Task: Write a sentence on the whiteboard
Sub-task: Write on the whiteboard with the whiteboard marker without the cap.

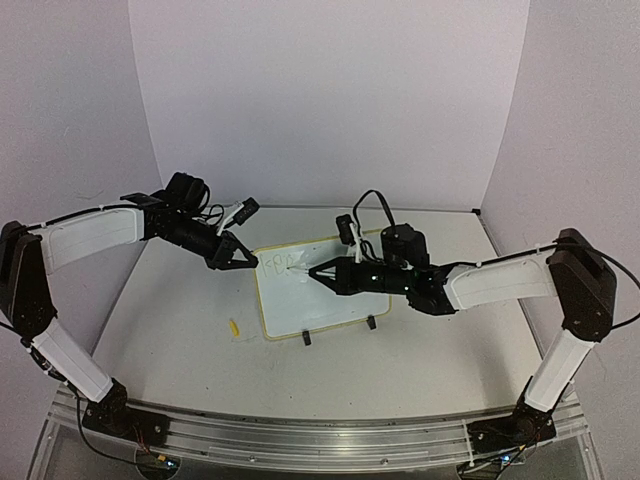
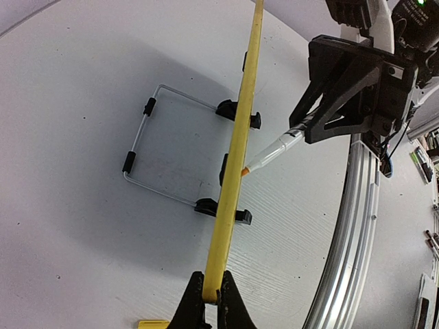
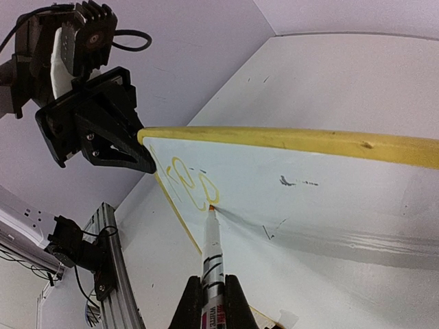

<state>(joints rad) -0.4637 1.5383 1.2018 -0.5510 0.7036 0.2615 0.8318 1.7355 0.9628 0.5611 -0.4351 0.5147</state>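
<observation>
The whiteboard (image 1: 320, 305) stands tilted on the table's middle, white with a pale yellow rim (image 2: 236, 151). My left gripper (image 1: 245, 260) is shut on its upper left corner; in the left wrist view the jaws (image 2: 211, 298) pinch the rim edge-on. My right gripper (image 1: 325, 272) is shut on a white marker (image 3: 212, 253). The marker's orange tip touches the board beside the sentence (image 3: 192, 185), a few faint yellow looping letters near the top left corner. The marker (image 2: 274, 149) also shows in the left wrist view, meeting the board's face.
A small yellow cap (image 1: 233, 327) lies on the table left of the board. Two black clip feet (image 1: 307, 339) hold the board's lower edge, and a wire stand (image 2: 147, 147) props it from behind. An aluminium rail (image 1: 300, 440) runs along the near edge.
</observation>
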